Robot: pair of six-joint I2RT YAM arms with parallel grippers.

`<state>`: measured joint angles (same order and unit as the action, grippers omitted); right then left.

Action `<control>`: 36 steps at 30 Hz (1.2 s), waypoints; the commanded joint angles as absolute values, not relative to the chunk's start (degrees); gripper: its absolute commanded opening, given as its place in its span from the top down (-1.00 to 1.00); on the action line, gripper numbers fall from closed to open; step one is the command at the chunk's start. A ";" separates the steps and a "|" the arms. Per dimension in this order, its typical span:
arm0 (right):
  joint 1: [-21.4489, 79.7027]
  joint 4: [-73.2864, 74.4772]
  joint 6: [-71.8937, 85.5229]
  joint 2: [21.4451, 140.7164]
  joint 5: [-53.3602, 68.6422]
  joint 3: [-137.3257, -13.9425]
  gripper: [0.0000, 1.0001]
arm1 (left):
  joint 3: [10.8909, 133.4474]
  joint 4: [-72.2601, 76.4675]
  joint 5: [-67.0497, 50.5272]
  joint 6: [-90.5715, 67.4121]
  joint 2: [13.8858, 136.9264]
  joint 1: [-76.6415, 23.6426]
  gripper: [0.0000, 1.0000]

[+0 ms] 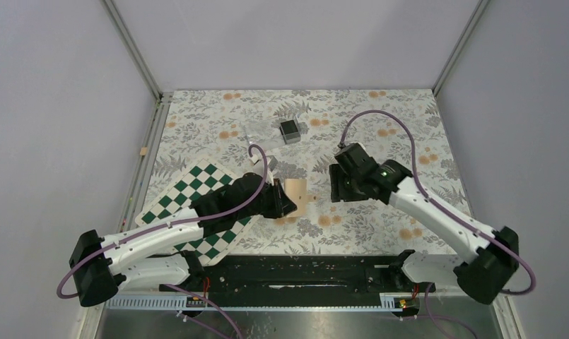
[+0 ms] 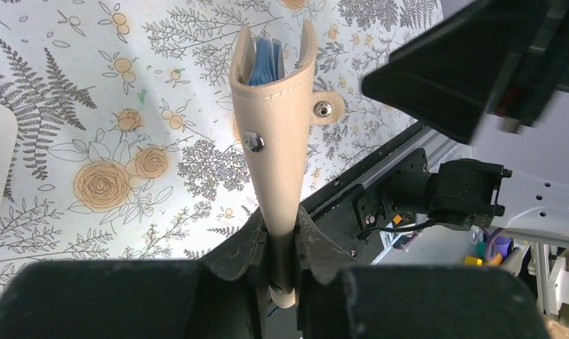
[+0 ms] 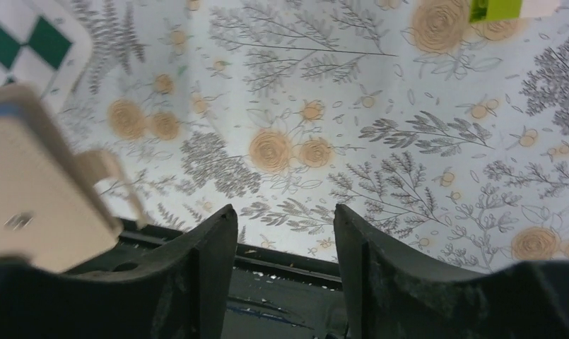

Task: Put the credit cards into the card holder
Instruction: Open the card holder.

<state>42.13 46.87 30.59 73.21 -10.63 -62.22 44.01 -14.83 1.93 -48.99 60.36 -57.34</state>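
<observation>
Over the table [image 1: 408, 120], left gripper [image 2: 280, 244] grasps the card holder [image 2: 274, 141] (right gripper [image 3: 285, 233] released).

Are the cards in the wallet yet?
Not yet. Done: the left gripper pinches the wallet, open end out. In hand: the right gripper is open and empty nearby. Left: all the loading; only blue lining shows inside, and a small dark thing, maybe cards, sits far back on the table.
</observation>
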 commanded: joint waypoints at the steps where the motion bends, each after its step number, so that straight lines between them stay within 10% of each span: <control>1: 41.14 40.36 26.99 64.02 0.68 -59.74 -0.27 | 43.28 -9.67 1.23 -50.64 59.00 -57.35 1.00; 36: 40.83 31.46 31.79 70.78 9.94 -57.04 0.19 | 40.71 -3.40 -3.46 -52.03 58.84 -56.95 1.00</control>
